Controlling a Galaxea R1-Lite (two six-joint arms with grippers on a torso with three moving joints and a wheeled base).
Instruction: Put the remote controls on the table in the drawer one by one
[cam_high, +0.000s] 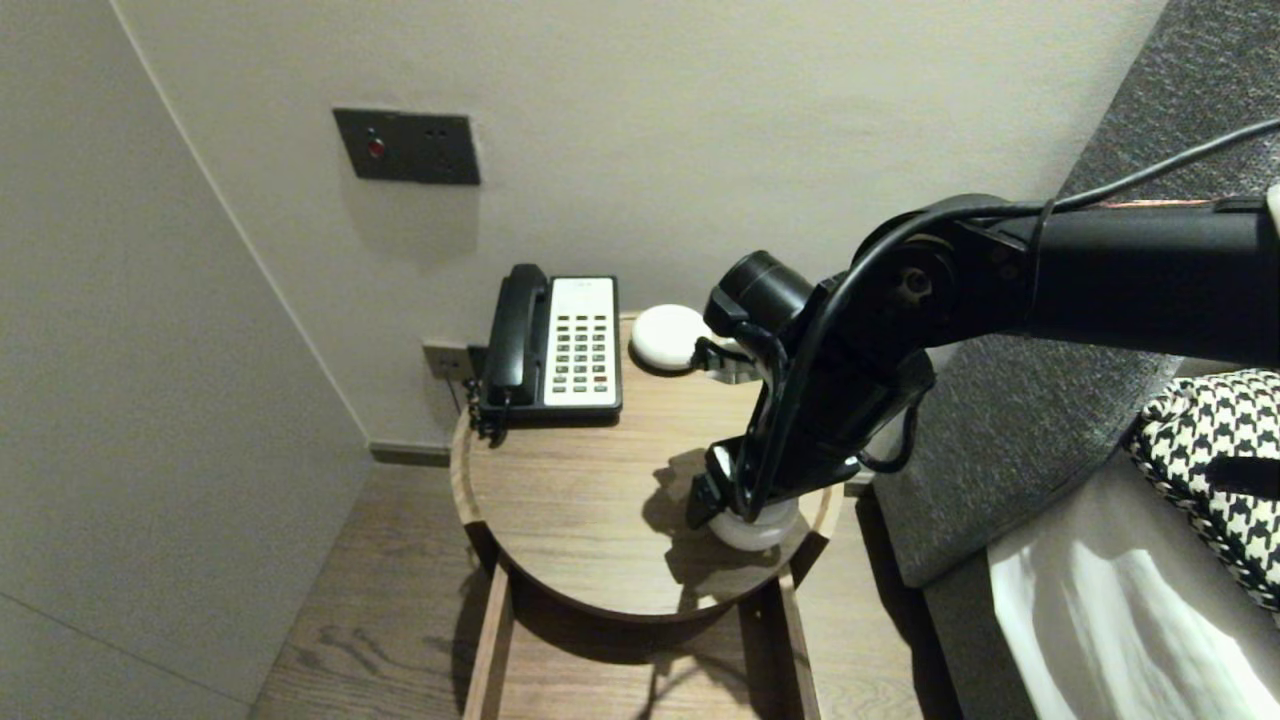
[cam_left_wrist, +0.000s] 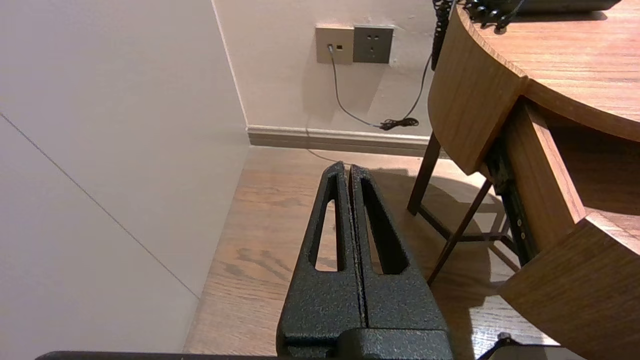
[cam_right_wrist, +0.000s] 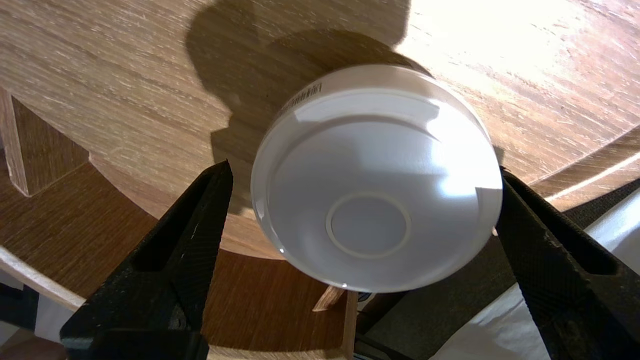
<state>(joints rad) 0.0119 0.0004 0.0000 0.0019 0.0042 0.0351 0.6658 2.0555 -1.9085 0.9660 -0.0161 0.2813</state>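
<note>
Two low, round, glossy white plastic pucks sit on the round pale-wood counter (cam_high: 560, 500). The far puck (cam_high: 668, 337) lies at the back, just beside the black-and-cream desk telephone (cam_high: 550, 345). The near puck (cam_high: 757, 527) rests close to the counter's front rim on the robot's right, and it is the one being worked on.

The right gripper (cam_right_wrist: 364, 169) reaches down over it with its jaws spread wide, one on each side of the near puck's wall. A clear gap shows at one jaw. The other stands right at the puck's edge, and whether it touches cannot be told. Nothing is clamped yet. The left gripper (cam_left_wrist: 348, 167) hangs parked beside the counter above the wooden floor, its jaws pressed together on nothing.

The near puck looks stiff and probably light: a hard shell with a flat top bearing a faint ring, and a rounded shoulder. That shiny skin is likely slippery, and on the curved shoulder the jaws could ride upward and squeeze it out. The better hold, as I judge it, is across the full width, low on the straight band of the side wall where the small printed line runs. Because it lies so near the rim, an uneven push might slide it off.
</note>
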